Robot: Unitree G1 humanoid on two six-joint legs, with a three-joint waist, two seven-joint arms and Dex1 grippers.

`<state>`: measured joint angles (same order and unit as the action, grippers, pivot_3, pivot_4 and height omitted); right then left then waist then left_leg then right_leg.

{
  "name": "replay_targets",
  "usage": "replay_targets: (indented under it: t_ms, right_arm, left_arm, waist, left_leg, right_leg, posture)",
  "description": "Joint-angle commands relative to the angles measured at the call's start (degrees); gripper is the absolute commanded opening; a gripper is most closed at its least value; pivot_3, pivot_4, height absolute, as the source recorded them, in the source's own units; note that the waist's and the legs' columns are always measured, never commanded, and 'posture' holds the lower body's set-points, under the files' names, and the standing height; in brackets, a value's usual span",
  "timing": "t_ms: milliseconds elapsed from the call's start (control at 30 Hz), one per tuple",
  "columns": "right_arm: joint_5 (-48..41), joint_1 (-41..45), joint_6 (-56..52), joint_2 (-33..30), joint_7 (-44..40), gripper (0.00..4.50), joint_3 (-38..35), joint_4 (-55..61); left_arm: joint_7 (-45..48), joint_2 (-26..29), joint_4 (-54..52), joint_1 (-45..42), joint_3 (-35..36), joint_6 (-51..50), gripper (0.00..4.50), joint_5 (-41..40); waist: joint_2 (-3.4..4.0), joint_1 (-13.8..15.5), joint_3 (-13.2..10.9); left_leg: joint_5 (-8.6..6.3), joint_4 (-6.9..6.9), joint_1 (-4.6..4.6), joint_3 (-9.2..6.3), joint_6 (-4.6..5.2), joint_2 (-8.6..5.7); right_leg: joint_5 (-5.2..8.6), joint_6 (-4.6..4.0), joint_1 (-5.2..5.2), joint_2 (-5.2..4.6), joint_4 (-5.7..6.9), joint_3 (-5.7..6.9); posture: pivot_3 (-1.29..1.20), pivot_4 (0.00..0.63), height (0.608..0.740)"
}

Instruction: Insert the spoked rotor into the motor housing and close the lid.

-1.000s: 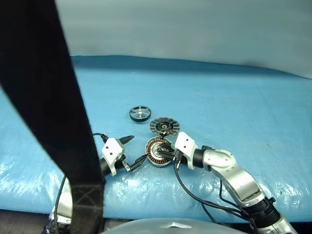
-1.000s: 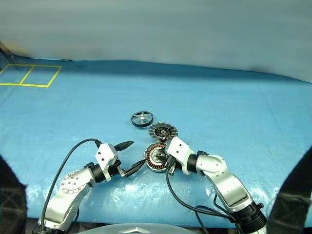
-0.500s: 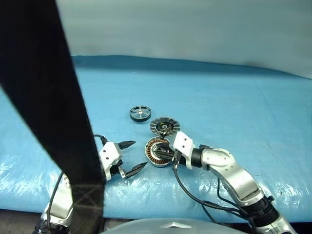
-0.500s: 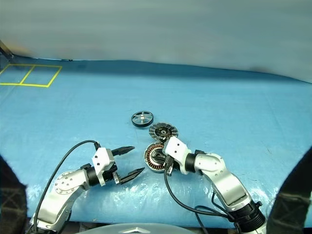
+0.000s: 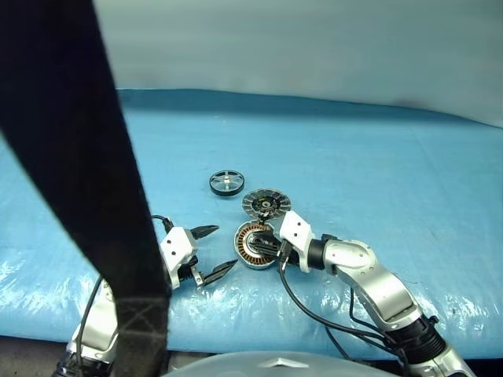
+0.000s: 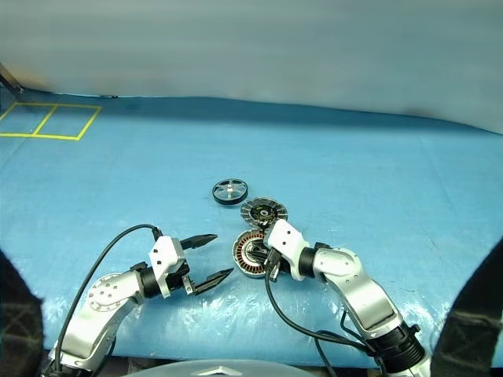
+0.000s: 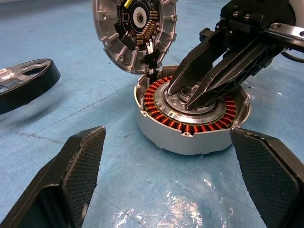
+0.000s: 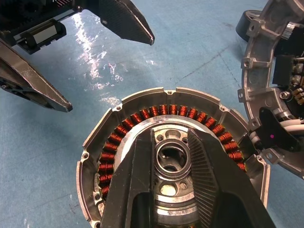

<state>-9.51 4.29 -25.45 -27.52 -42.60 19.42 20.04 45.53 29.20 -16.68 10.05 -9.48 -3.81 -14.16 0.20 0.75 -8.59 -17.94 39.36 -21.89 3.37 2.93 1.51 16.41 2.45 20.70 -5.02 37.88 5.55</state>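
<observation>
Likely a robotics lab: blue tarp-covered table (image 6: pixel 377 165), yellow floor tape (image 6: pixel 49 122).

Spoked rotor (image 6: pixel 229 191) behind lid (image 6: pixel 262 210), motor housing (image 6: pixel 245 255)

Silver round metal motor housing (image 7: pixel 190 126) with a copper-orange winding ring. Grey finned disc lid (image 7: pixel 135 33), dark centre, yellow marks. Black spoked rotor ring (image 6: pixel 229 191), silver spokes. Glossy blue table sheet (image 6: pixel 377 173), yellow square outlines at far-left corner.

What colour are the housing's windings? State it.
Copper-orange windings in the silvery housing, clearest in the right wrist view.
</observation>
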Motion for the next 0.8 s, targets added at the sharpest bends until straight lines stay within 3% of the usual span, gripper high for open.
replay_targets:
  t_ms: [33,367,567,800]
  right_arm:
    - [-0.9,-0.02,0.23,0.22,0.07,0.85,-1.17,0.87]
    - [-0.45,-0.37,0.18,-0.03,-0.07,0.85,-0.46,0.3]
    - [-0.9,-0.23,-0.35,0.19,-0.42,2.59,-0.61,0.87]
    - [-5.93,-0.26,-1.77,1.86,-0.93,2.59,-3.35,3.62]
  left_arm:
    - [-0.21,-0.25,-3.0,-0.22,0.16,-0.28,4.5,-0.7]
    - [-0.45,-0.3,-3.16,-0.23,-0.1,-0.59,4.5,-0.54]
    - [-0.53,-0.36,-2.94,-0.16,-0.03,-0.41,4.5,-0.5]
    - [-0.78,-0.37,-3.03,-0.02,0.03,-0.46,4.5,-0.31]
  waist:
    - [0.0,0.0,0.0]
    - [0.0,0.0,0.0]
    - [0.0,-0.02,0.0]
    - [0.01,-0.02,0.0]
  left_leg:
    - [0.0,0.0,0.0,0.0,0.0,0.0]
    - [0.0,0.01,0.0,0.0,0.0,0.0]
    - [0.0,0.04,0.0,0.0,0.0,0.01]
    - [0.0,0.09,0.01,-0.01,0.0,0.01]
  right_leg:
    - [0.0,0.0,0.0,0.0,0.0,0.0]
    - [0.0,0.0,-0.01,0.0,0.01,0.0]
    - [0.0,0.01,-0.01,0.01,0.03,0.0]
    - [-0.01,0.01,-0.02,0.01,0.05,-0.02]
  posture:
    - [0.0,0.15,0.74]
    - [0.0,0.15,0.74]
    - [0.0,0.15,0.74]
    - [0.0,0.15,0.74]
